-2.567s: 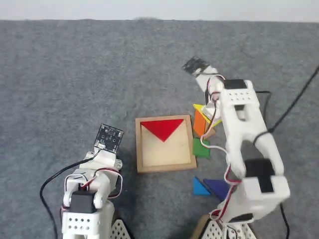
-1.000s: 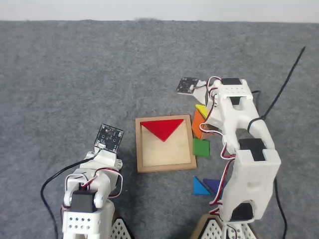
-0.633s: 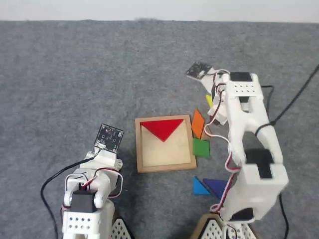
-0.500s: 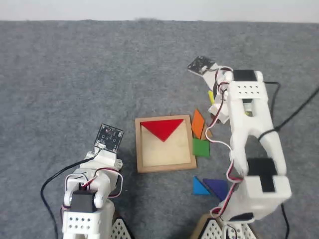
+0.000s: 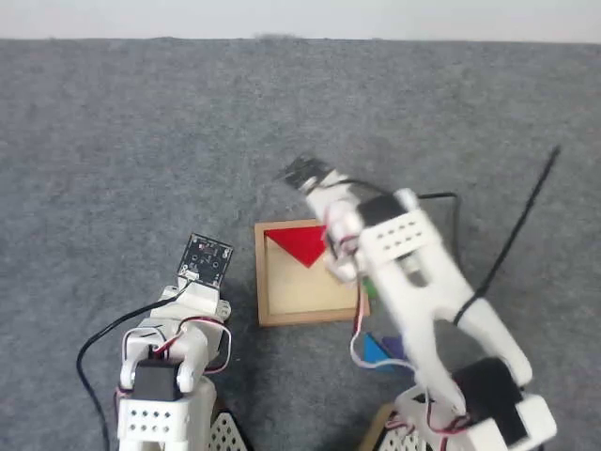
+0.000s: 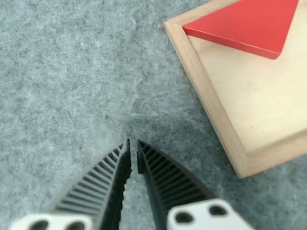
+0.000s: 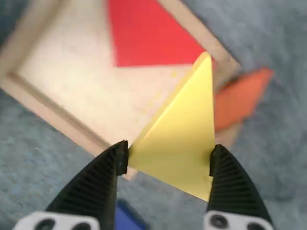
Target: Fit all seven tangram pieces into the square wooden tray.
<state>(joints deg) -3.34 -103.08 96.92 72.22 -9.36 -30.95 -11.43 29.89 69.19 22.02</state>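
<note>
The square wooden tray lies mid-table with a red triangle in its far part. My right arm stretches over the tray's right side. In the right wrist view my right gripper is shut on a yellow triangle, held roughly flat above the tray near the red triangle. An orange piece lies just outside the rim. My left gripper hangs shut and empty over the carpet beside the tray.
A blue triangle lies on the grey carpet in front of the tray's right corner, partly under the right arm. The left arm stands at the near left. Open carpet stretches to the left and far side.
The right arm lifted the yellow triangle from the pile right of the tray and swung left over the tray. The left arm has not moved.
</note>
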